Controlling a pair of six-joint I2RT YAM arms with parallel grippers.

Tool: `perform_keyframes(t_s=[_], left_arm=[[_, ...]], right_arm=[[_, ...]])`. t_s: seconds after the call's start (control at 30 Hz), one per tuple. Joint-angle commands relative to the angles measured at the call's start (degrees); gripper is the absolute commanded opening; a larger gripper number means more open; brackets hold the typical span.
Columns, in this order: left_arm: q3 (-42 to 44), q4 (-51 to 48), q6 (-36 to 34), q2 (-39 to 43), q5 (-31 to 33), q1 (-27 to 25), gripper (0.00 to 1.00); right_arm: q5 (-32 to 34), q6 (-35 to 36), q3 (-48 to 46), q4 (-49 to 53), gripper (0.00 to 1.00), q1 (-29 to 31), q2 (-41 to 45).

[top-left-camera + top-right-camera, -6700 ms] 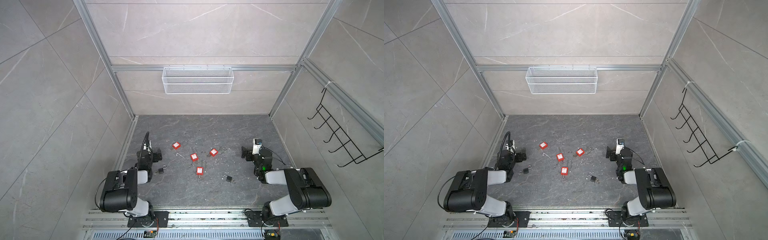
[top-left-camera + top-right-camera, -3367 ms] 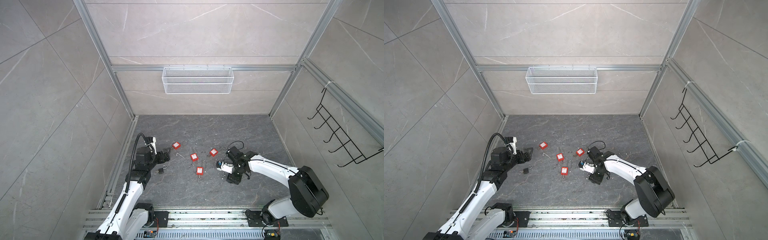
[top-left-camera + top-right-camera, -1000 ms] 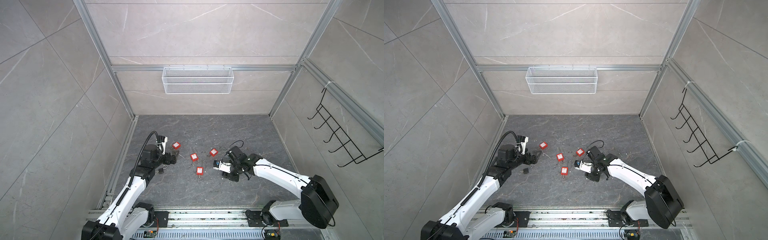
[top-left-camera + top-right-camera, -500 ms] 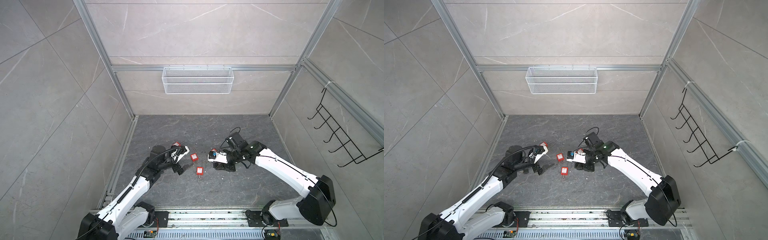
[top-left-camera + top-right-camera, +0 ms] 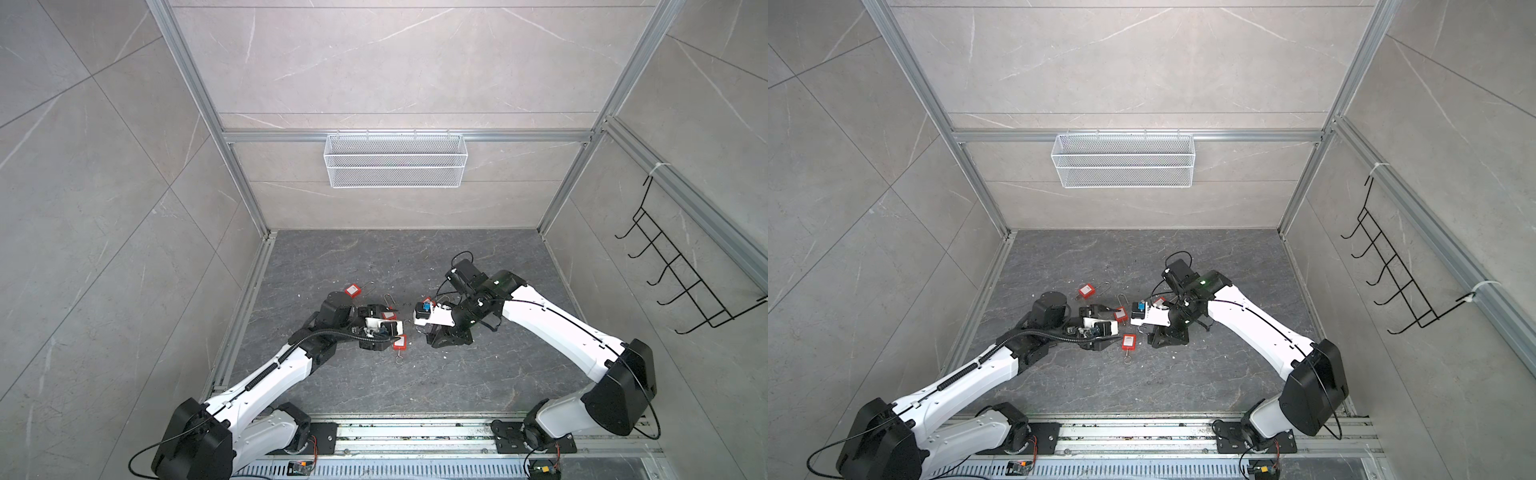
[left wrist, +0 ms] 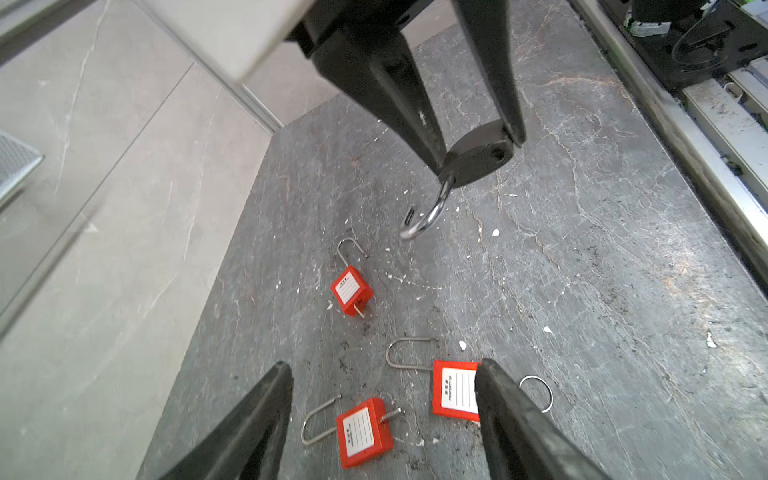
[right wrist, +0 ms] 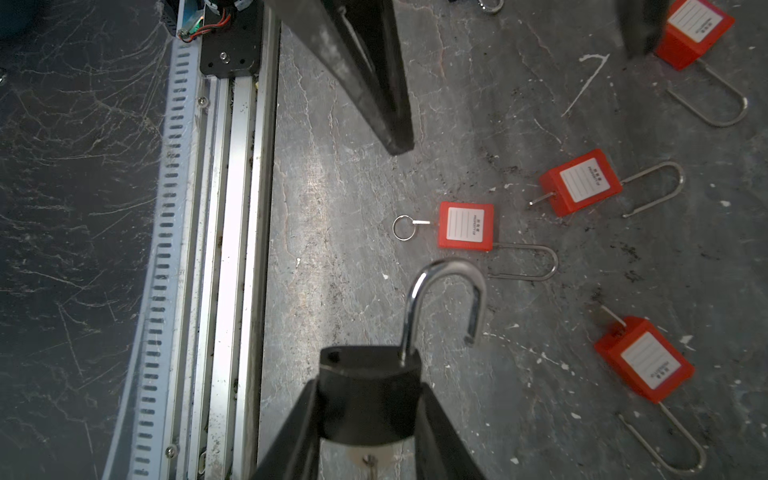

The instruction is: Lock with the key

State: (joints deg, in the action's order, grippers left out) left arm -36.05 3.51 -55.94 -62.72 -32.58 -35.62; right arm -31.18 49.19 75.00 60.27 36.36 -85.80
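Padlock, shackle open, sits clamped in right gripper, at 3 o'clock just beside left gripper, whose jaws stand wide, empty. Red locks lie beneath; surface bare toward 12 o'clock.

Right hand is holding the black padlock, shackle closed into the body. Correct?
Not quite. The right hand does hold the black padlock, but its shackle is open: one leg sits in the body and the other end hangs free. The right wrist view shows it.
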Motion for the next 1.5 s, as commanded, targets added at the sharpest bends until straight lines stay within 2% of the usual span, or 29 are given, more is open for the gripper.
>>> perform_keyframes(t_s=[0.0,0.33,0.47,0.7,0.9,1.1,1.47], left_arm=[[-2.6,3.4,-5.9,-0.7,2.0,-3.1,0.67],[-3.9,3.9,-9.5,-2.3,6.0,-8.9,0.54],[-4.0,3.8,-10.0,-3.1,6.0,-10.0,0.47],[-4.8,3.6,-10.7,-4.0,5.8,-10.9,0.40],[-5.4,3.5,-13.5,-5.0,8.8,-13.6,0.35],[-5.6,3.1,-13.6,-5.3,8.9,-14.0,0.29],[-6.6,1.7,-12.9,-5.8,8.7,-14.2,0.11]], right_arm=[[-2.4,0.6,1.6,3.0,0.34,-0.1,-0.5],[-3.8,-0.3,2.0,4.4,0.33,-0.1,-1.2],[-4.0,-0.4,2.2,4.7,0.33,-0.1,-1.3],[-4.8,-0.6,2.6,5.6,0.32,-0.1,-1.6],[-4.6,-0.7,2.9,6.4,0.31,-0.1,-1.9],[-4.7,-0.4,2.9,6.9,0.31,-0.1,-1.9],[-5.0,0.7,3.4,8.2,0.31,-0.1,-2.3]])
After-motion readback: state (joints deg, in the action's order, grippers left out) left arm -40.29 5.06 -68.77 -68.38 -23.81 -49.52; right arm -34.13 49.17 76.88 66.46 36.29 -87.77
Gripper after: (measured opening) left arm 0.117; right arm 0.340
